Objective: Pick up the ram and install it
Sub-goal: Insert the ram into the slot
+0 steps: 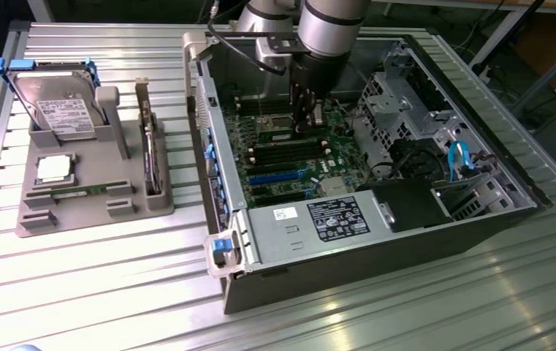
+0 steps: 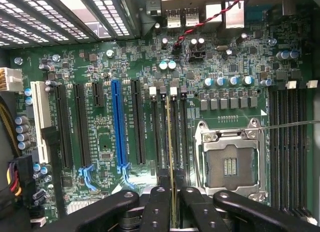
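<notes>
Ram (image 2: 171,152) lifted, pinched edge-on between gripper (image 2: 173,192) fingers, upper centre in exterior view; seemingly over a memory slot (image 2: 161,137), unseated.

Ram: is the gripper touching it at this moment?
Touching. The wrist view shows the ram edge-on, pinched between the fingers of the gripper with no gap on either side, above the motherboard.

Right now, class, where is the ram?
In the wrist view, the ram stands edge-on between the fingers, over the memory slots beside the empty CPU socket.
</notes>
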`<move>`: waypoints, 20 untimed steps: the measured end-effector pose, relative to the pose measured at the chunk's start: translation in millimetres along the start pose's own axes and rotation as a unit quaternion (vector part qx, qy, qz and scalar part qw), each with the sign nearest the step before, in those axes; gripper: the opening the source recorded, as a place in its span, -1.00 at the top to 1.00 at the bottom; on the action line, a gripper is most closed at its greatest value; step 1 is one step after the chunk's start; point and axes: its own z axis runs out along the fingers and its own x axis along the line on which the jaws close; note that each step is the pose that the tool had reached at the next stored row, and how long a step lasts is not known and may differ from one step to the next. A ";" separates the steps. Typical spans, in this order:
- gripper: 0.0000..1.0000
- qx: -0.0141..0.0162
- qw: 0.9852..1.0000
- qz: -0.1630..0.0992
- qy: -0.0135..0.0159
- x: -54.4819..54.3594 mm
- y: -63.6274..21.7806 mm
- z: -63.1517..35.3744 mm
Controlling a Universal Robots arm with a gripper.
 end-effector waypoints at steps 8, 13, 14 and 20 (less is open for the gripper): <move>0.72 0.000 1.000 -0.003 0.000 2.1 -0.3 6.0; 0.72 0.000 1.000 -0.004 0.000 3.5 -0.6 7.4; 0.72 0.000 1.000 -0.004 0.000 4.0 -0.6 8.0; 0.72 0.000 1.000 -0.004 0.000 9.4 -0.9 27.7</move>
